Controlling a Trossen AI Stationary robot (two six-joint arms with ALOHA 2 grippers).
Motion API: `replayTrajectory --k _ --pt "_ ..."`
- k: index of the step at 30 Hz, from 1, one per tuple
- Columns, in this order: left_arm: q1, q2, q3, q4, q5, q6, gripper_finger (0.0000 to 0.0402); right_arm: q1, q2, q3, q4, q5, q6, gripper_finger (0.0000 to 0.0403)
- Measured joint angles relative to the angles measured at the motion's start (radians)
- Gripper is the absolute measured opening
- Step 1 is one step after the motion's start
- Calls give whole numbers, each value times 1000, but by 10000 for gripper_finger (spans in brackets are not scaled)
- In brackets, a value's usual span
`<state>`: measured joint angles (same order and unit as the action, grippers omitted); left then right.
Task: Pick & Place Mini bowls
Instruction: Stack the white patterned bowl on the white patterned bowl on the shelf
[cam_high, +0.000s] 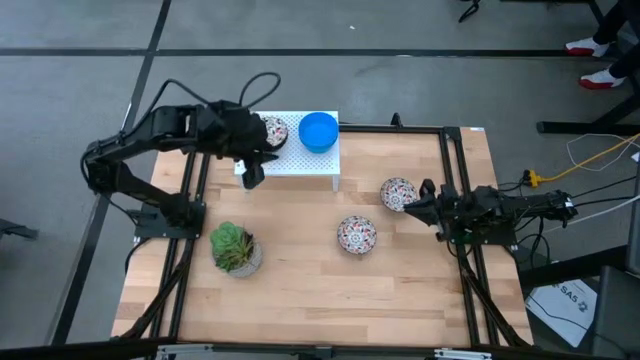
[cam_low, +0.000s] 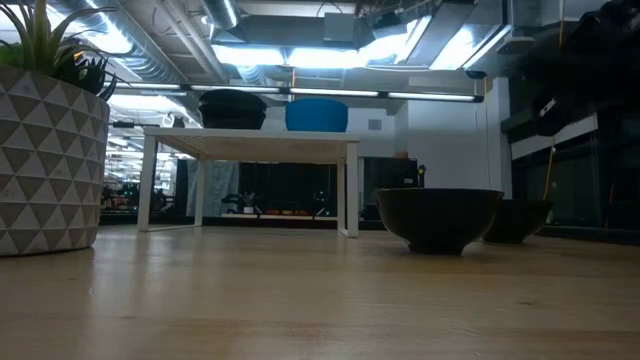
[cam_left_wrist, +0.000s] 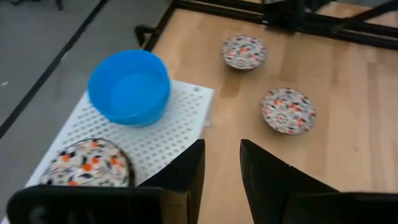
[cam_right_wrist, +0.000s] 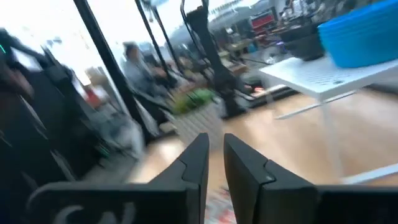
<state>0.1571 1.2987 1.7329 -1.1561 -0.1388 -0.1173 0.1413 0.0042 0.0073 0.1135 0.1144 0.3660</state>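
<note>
Mini bowls sit in two places: a blue bowl (cam_high: 319, 131) and a patterned bowl (cam_high: 272, 131) on the white perforated stand (cam_high: 300, 163); two more patterned bowls (cam_high: 356, 235) (cam_high: 398, 193) on the desk (cam_high: 300, 290); the left gripper (cam_high: 250, 176) hangs beside the stand, jaws slightly spread, empty; the right gripper (cam_high: 422, 201) hovers near the far patterned bowl, jaws narrowly parted; a potted succulent (cam_high: 234, 248) stands apart.

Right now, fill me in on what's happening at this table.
Mini bowls are being moved. A blue bowl and one patterned bowl sit on the white perforated stand; two more patterned bowls remain on the wooden table. The left gripper hovers empty, slightly open, by the stand's edge. The right gripper hovers near the far-right bowl, holding nothing. A potted succulent stands apart.
</note>
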Motion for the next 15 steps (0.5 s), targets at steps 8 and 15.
replayTrajectory --k 8,15 --pt "-113 0 0 0 0 -12 93 0 0 0 169 145 444 52" --pt "-187 0 0 1 -32 -65 89 0 5 0 151 154 449 52"
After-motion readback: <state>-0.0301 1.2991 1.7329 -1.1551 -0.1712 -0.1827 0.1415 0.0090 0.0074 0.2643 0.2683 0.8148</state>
